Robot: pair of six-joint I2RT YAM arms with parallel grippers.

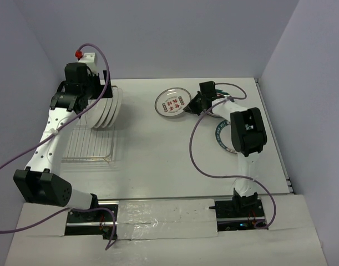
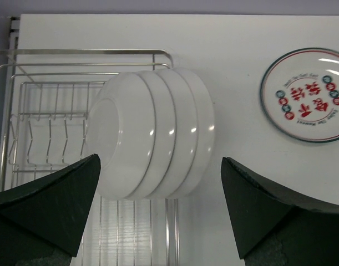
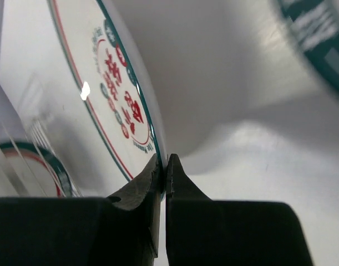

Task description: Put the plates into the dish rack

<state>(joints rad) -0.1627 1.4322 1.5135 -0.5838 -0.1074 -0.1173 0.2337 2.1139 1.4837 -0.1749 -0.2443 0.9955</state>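
Observation:
Several white plates (image 1: 107, 108) stand on edge at the far end of the silver wire dish rack (image 1: 86, 145), their white backs showing in the left wrist view (image 2: 152, 138). My left gripper (image 1: 97, 94) hovers above them, open and empty (image 2: 161, 159). A teal-rimmed plate with red characters (image 1: 172, 102) lies on the table right of the rack. My right gripper (image 1: 191, 106) is shut on its right rim (image 3: 165, 163), and the held edge looks slightly raised. Another teal-rimmed plate (image 1: 222, 133) lies partly under my right arm.
The near half of the rack (image 2: 130, 227) holds no plates. The table's right edge (image 1: 274, 138) and the back wall bound the space. A purple cable (image 1: 200, 160) loops over the table beside my right arm.

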